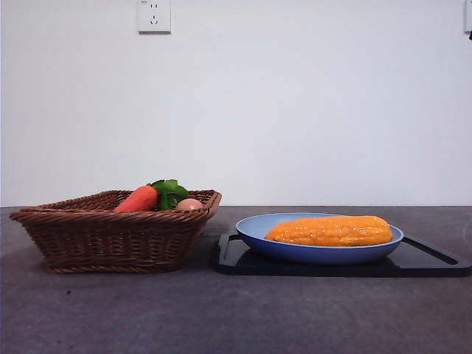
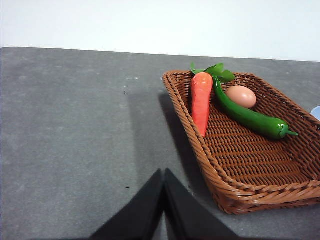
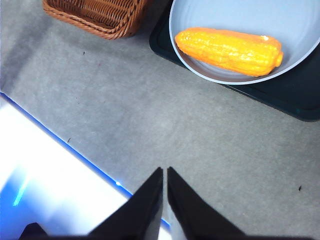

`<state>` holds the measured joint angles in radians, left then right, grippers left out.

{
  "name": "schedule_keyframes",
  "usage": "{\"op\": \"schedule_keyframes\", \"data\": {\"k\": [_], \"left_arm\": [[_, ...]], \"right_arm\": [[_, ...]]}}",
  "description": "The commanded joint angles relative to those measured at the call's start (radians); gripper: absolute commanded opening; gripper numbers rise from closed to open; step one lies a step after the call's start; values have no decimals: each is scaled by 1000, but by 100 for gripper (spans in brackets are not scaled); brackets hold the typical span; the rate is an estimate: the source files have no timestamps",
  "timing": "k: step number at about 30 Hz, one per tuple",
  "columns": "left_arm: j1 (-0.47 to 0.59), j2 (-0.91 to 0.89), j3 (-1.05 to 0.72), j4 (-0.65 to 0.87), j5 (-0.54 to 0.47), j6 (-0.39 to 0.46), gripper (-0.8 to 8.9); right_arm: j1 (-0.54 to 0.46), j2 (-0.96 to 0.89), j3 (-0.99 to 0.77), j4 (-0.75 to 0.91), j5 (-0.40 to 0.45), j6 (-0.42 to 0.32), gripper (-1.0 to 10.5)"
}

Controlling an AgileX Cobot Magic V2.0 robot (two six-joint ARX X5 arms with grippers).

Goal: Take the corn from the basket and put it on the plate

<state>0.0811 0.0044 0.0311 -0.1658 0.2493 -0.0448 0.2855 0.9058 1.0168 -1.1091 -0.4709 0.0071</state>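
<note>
- Corn (image 1: 330, 231) lay lengthwise in the plate (image 1: 254, 230), resting on its inner surface, almost as long as the plate was wide.
- Seen again from the right wrist: corn (image 3: 229, 51) on the plate (image 3: 210, 12), near one side of the rim, tapered ends pointing along the plate.
- Plate sat on a black tray (image 1: 431, 258), which lay flat on the grey table (image 1: 221, 317).
- Tray edge (image 3: 290, 95) showed beneath the plate in the right wrist view too.
- Basket (image 1: 110, 240) stood just beside the tray, apart from it by a narrow gap, holding no corn.
- In the basket (image 2: 250, 187): a carrot (image 2: 201, 102) leaning along one wall, leaves (image 2: 218, 71) at the far corner; a green pepper (image 2: 247, 116) lying diagonally beside it; an egg (image 2: 241, 96) touching the pepper.
- From the front, only the carrot (image 1: 137, 199), its leaves (image 1: 169, 190) and the top of the egg (image 1: 189, 204) rose above the braided rim; pepper hidden behind the wall.
- Left gripper (image 2: 164, 175) hung over bare table just beside the basket, jaws pressed together, nothing between them.
- Right gripper (image 3: 165, 174) hung over bare table near the table's front edge, well apart from the plate, jaws nearly touching with only a thin slit between, gripping nothing.
- A basket corner (image 3: 100, 15) showed in the right wrist view.
- Wall socket (image 1: 154, 15) on the white wall behind.
- Neither arm clearly visible in the front view.
</note>
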Motion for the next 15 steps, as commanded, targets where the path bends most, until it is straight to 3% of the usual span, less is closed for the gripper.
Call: {"op": "schedule_keyframes", "data": {"k": [1,7,15], "left_arm": [[2,-1,-28,5,0,-10,4],[2,-1,-28,5,0,-10,4],[2,-1,-28,5,0,-10,4]], "right_arm": [[4,7,19,18,1,-23,2],[-74,-48,2,246,3,-130,2],[-275,-227,-234,671,-26,-92,2]]}}
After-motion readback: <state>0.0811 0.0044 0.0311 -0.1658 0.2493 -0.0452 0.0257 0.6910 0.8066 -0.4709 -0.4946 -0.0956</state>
